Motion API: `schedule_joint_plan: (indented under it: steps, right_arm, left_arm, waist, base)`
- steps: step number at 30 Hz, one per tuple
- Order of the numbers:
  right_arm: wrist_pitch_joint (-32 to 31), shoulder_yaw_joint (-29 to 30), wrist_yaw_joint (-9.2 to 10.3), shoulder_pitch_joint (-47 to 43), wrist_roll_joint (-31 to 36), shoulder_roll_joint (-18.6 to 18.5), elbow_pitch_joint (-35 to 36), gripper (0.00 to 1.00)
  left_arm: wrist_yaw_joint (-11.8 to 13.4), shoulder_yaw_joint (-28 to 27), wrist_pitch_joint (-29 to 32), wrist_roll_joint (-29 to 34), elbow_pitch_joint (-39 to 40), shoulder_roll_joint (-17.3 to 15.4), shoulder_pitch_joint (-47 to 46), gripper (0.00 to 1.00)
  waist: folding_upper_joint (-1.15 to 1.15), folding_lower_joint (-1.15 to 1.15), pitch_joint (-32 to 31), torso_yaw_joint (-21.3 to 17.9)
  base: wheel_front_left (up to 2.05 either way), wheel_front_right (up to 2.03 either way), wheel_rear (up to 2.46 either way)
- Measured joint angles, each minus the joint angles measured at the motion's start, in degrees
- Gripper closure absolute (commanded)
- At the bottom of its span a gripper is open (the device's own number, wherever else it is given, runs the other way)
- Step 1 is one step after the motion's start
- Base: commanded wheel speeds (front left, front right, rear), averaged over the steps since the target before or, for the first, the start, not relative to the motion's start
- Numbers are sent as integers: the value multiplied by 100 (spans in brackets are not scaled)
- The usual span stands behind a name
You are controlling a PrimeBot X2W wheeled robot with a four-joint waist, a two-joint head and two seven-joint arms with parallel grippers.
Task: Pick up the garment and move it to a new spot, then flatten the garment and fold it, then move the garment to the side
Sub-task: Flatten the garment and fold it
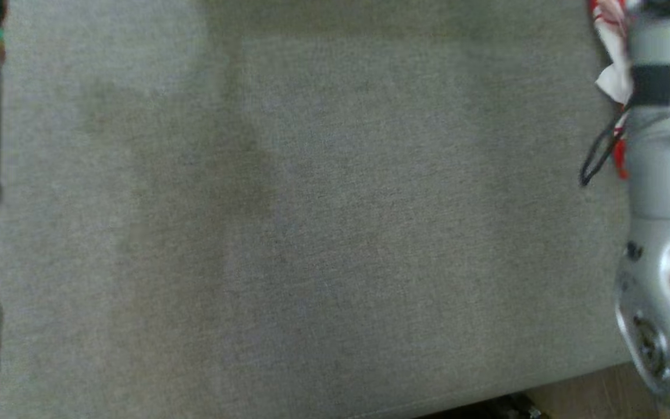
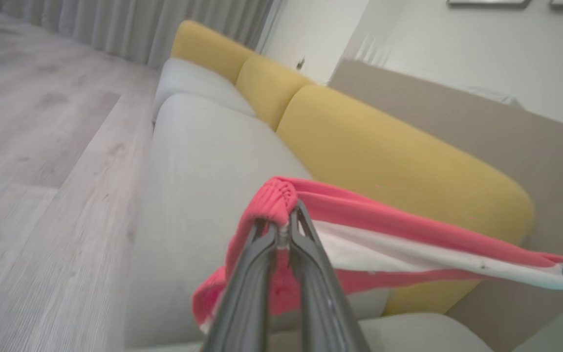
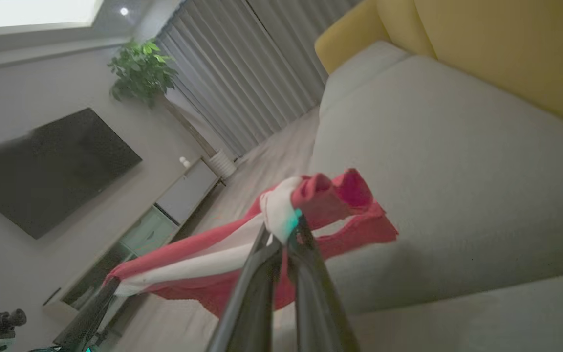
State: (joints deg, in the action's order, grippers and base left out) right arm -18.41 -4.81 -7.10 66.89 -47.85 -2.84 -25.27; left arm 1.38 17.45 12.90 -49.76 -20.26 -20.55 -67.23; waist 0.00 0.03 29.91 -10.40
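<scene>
Tautly, garment (image 2: 384, 215) spanning left claw (image 2: 284, 232), right claw (image 3: 286, 237)

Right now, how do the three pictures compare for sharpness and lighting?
Head view: smeared by motion blur, the grey cushion soft with faint dark shadow patches. Left wrist view: bright and even, the garment in the left gripper fairly sharp, the floor blurred. Right wrist view: dimmer, the ceiling light blown out.

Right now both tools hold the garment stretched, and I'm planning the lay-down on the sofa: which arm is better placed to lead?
Right, probably. The right tool is shut on the garment with grey seat cushion spread beyond it; the left tool, also shut on it, has wooden floor beside.
</scene>
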Motion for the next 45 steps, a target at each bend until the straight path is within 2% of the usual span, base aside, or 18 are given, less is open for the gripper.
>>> schedule_joint_plan:
  steps: [4,7,10,16,19,20,23,27,30,34,38,45]
  right_arm:
    - [229,-463,0,-543,13,1,-353,100]
    - [280,-608,0,-1141,88,-1,-369,100]
    - [276,-647,0,-1801,348,-10,-166,100]
    - [97,-611,0,-3623,686,-396,808,100]
    - [-53,-425,0,-4642,719,-469,1463,100]
    - [-53,-425,0,-4642,719,-469,1463,100]
    - [-296,-118,0,-5673,767,-492,2219,100]
    - [-753,328,0,-7181,770,-414,3322,100]
    - [-1078,756,-1,-8295,769,-224,4114,100]
    - [-1347,1092,-1,-9434,753,-51,4829,100]
    - [-1492,1215,-1,-9320,777,34,5108,100]
    - [-2048,1074,-1,-7578,1191,18,4808,100]
  left_arm:
    - [-300,120,-141,-41,-628,25,665,100]
    - [-454,210,-298,-112,-719,66,1373,100]
    - [-538,259,-425,-311,-527,163,2089,100]
    - [-539,346,-903,-420,296,232,3722,100]
    - [-483,458,-1056,-422,678,253,4622,100]
    - [-483,458,-1056,-422,678,253,4622,100]
    - [-367,584,-1096,-539,1125,288,5639,100]
    - [-112,771,-1095,-725,1772,302,7007,100]
    - [116,843,-1104,-870,2407,299,7968,100]
    - [363,873,-1146,-1013,3138,298,8822,100]
    - [472,842,-1137,-1228,3613,316,8949,100]
    - [570,659,-732,-1400,4130,258,8149,100]
  waist:
    - [0,0,148,-1]
    - [0,-4,108,17]
    - [0,-3,12,34]
    - [0,-4,-393,132]
    - [0,-5,-702,196]
    - [0,-5,-702,196]
    - [0,-5,-1062,256]
    - [1,-5,-1537,327]
    - [1,-5,-1847,368]
    - [1,-5,-2029,443]
    - [1,-4,-1959,442]
    - [1,-3,-1683,493]
  base:
    - [0,0,0]
    - [0,0,0]
    - [0,0,0]
    - [0,0,0]
    - [0,0,0]
    - [0,0,0]
    - [0,0,0]
    - [0,0,0]
    - [0,0,0]
    - [0,0,0]
    - [0,0,0]
    - [0,0,0]
